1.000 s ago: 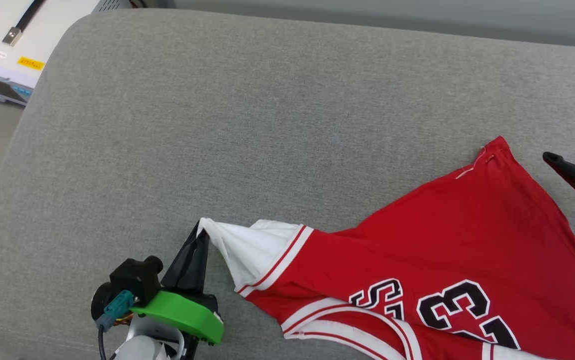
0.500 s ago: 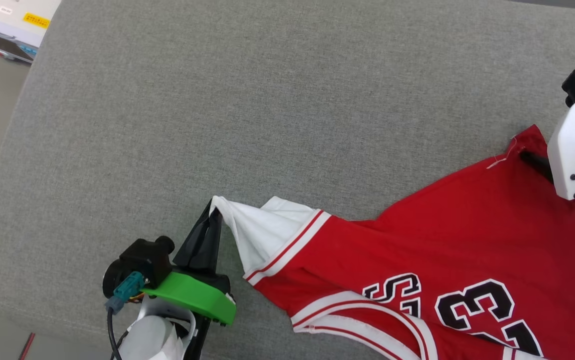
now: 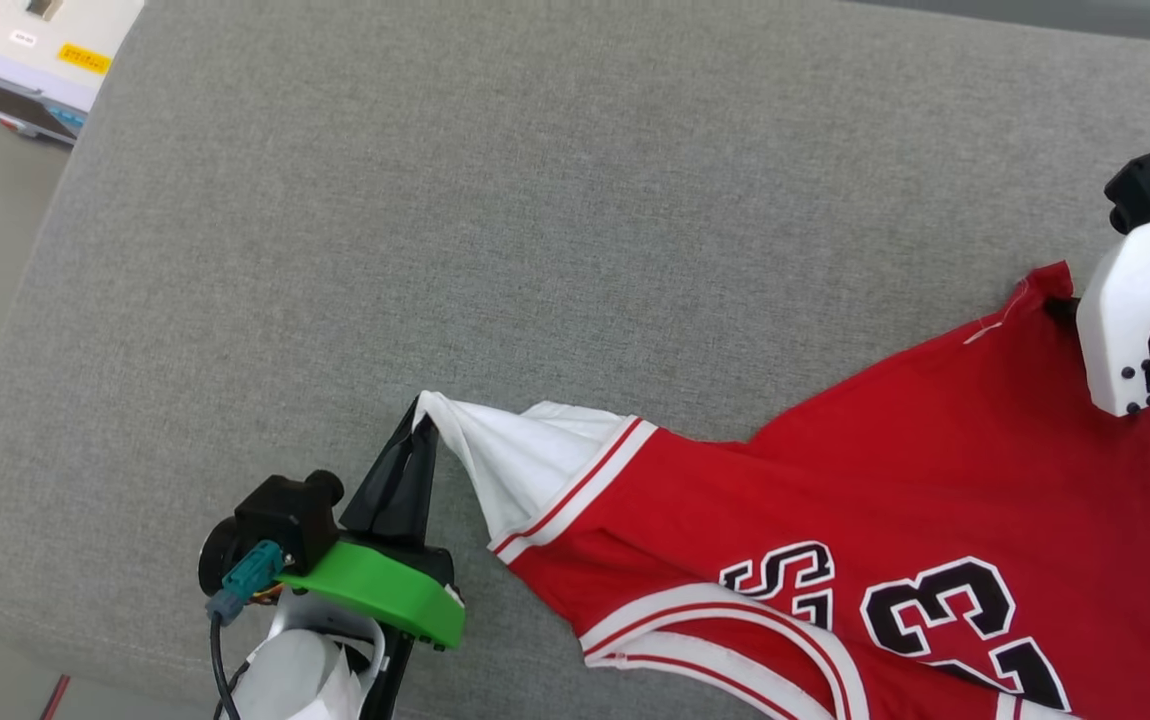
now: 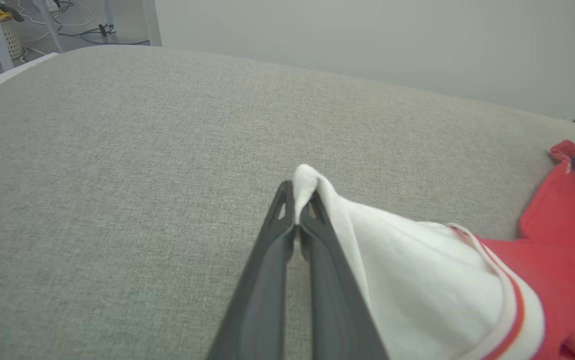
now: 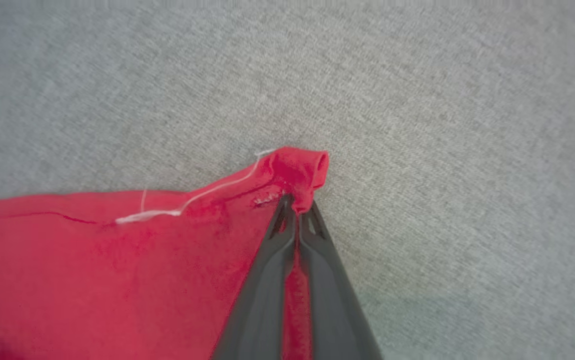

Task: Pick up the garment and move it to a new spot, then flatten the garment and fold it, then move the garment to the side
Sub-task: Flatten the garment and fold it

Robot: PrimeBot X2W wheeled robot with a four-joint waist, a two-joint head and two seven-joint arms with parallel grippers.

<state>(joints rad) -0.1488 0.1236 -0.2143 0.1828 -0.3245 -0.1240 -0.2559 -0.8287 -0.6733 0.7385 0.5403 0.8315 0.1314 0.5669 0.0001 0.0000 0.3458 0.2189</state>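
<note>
Head view: left claw (image 3: pixel 421 422) pinches garment (image 3: pixel 835 480) sleeve; right claw (image 5: pixel 295 200) clamps garment corner.

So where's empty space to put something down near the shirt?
The grey cushion is bare beyond the shirt and left of the left hand. The lower right is crowded: the shirt spreads there, up to the right hand.

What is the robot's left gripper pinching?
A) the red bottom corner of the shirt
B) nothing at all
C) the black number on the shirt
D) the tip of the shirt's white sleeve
D: the left gripper is shut on the tip of the white sleeve of the garment.
</note>
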